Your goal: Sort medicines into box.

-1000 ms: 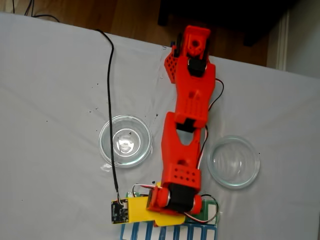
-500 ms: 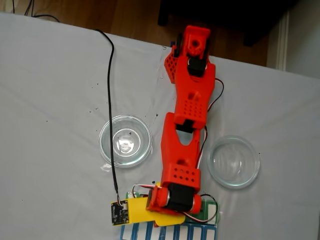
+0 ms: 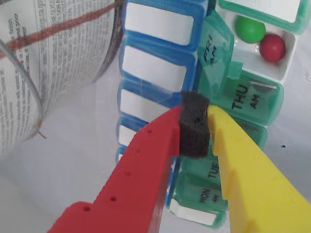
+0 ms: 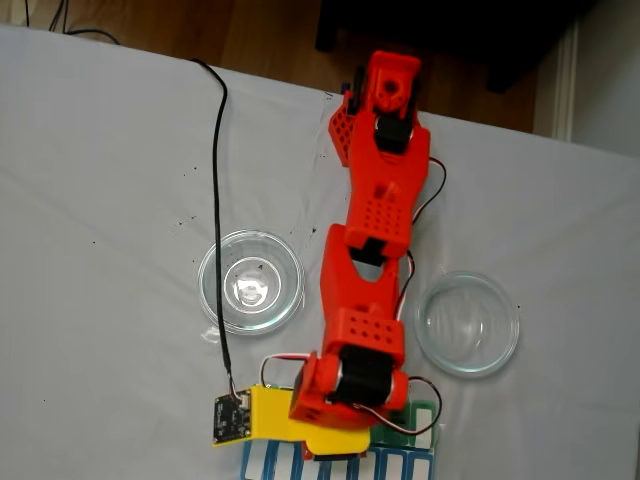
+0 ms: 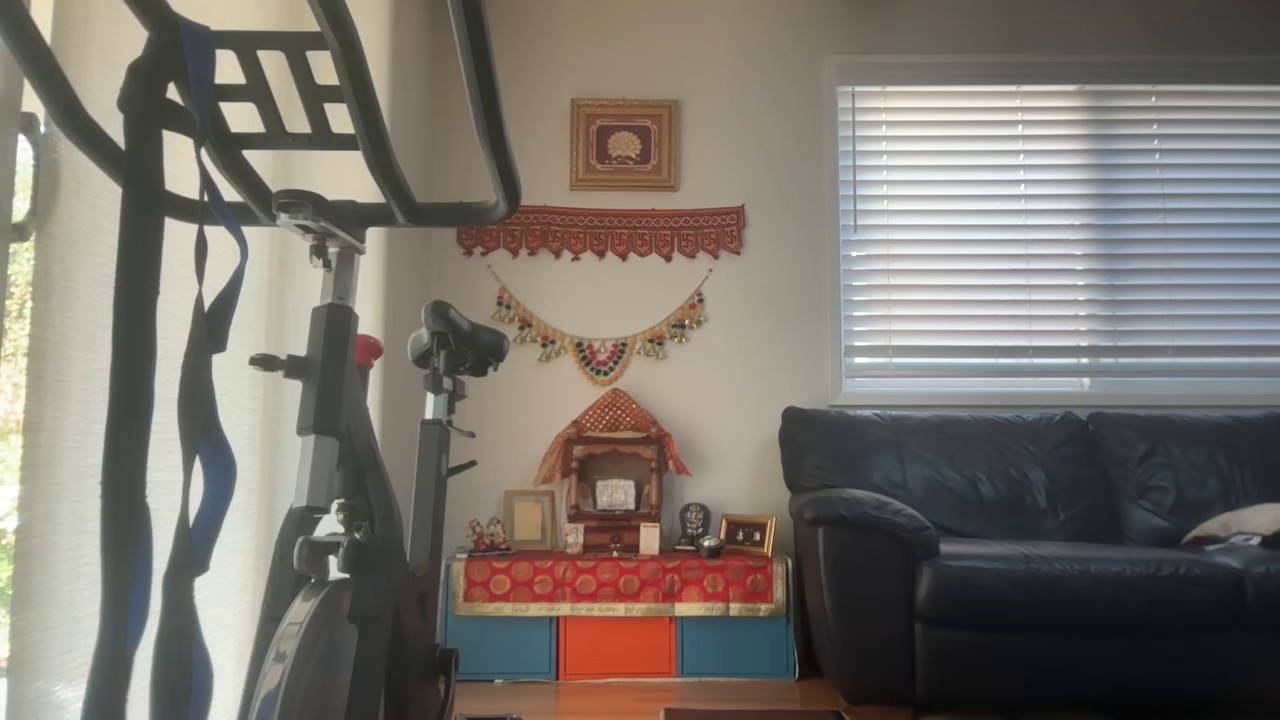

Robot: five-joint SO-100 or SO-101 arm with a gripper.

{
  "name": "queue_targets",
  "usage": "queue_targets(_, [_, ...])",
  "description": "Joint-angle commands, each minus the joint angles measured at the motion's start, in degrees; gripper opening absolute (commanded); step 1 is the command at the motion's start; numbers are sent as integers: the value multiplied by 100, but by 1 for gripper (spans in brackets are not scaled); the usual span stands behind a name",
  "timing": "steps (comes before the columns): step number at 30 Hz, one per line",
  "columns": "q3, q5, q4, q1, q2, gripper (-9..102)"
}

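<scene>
The arm is sitting on a table covered in a pale grey-white cloth (image 4: 100, 200), a bit wrinkled and dotted with tiny dark specks. In the fixed view, wooden floor is showing along the top edge, and two clear glass dishes (image 4: 250, 281) (image 4: 467, 323) are flanking the orange arm (image 4: 375, 250) mid-frame. A black cable (image 4: 222, 180) is running down the cloth from the upper left toward the wrist.

The pill box (image 3: 233, 97) is lying at the bottom centre of the fixed view, mostly under the wrist. In the wrist view the gripper (image 3: 194, 128) is hanging right over it, red and yellow fingers pressed together with just a dark foam pad (image 3: 195, 125) squeezed between them, no pill in there. In the upper right of that view, one open compartment is holding a green pill (image 3: 250, 28) and a red pill (image 3: 272, 47) side by side.

The other view is showing the room: exercise bike (image 5: 340, 450) on the left, black leather sofa (image 5: 1030, 550) under a blinded window (image 5: 1060, 230) on the right.
</scene>
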Motion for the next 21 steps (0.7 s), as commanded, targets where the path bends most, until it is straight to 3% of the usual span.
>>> queue_targets(1, [-1318, 53, 202, 44, 62, 1])
queue_targets(21, [-1318, 1037, 62, -158, 765, 1])
